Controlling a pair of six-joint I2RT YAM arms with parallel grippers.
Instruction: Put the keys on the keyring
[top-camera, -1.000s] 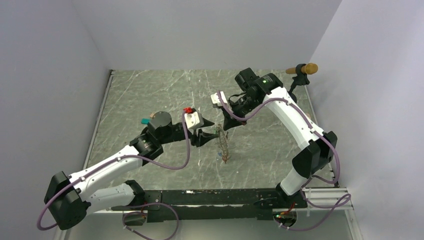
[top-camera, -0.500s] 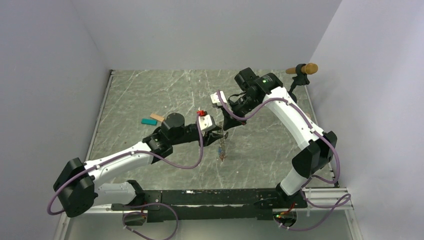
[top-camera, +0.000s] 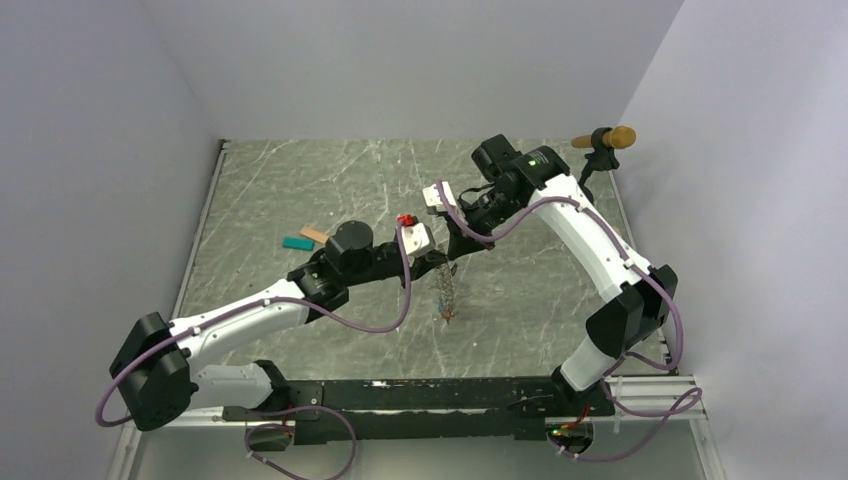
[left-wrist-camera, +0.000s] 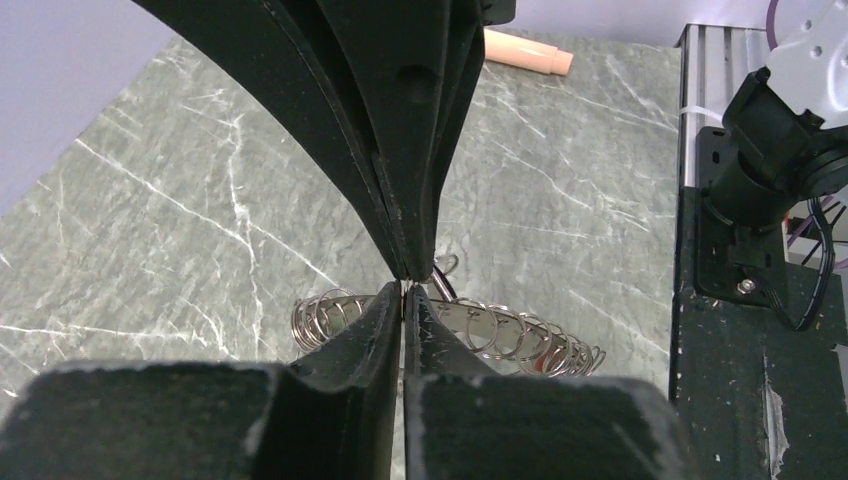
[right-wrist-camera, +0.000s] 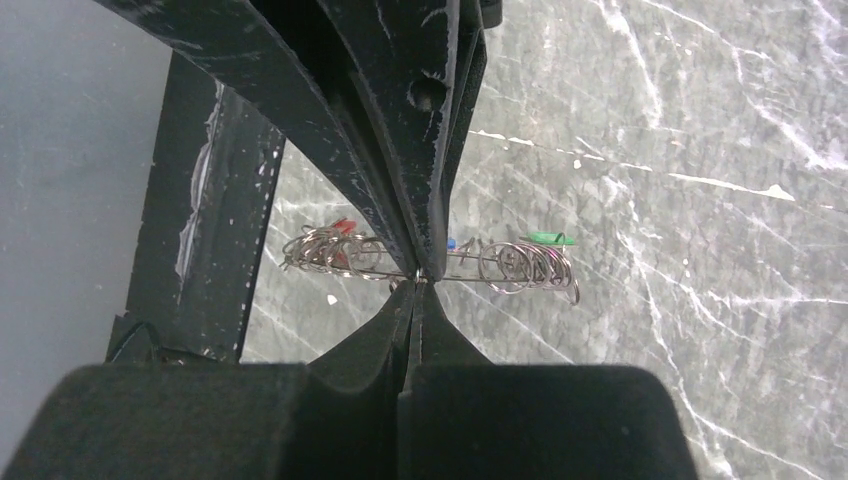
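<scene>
1. Top view
   - The left gripper (top-camera: 437, 261) sits at the upper end of the keyring (top-camera: 446, 290), which hangs as a vertical strand above the middle of the table (top-camera: 300, 180).
   - 1 second earlier this gripper stood left of the strand, apart from it, with its fingers wider. The left arm has since swung right.
   - The right gripper (top-camera: 453, 258) grips the same upper end from the far side, where it was in both earlier frames.
   - A red key (top-camera: 450, 318) hangs at the lower end of the strand.
   - A teal block (top-camera: 297, 243) and a tan block (top-camera: 313, 235) lie well to the left of the keyring. The arm hid the tan block 1 second earlier.

2. Left wrist view
   - The 2 fingers are closed to a hairline gap and pinch the keyring wire at their tips.
   - Coils spread out on both sides behind the tips.

3. Right wrist view
   - The 2 fingers are pressed together on a thin wire of the keyring.
   - The red key sits in the left bunch of coils.
   - A green key (right-wrist-camera: 550, 238) sits at the right bunch.
</scene>
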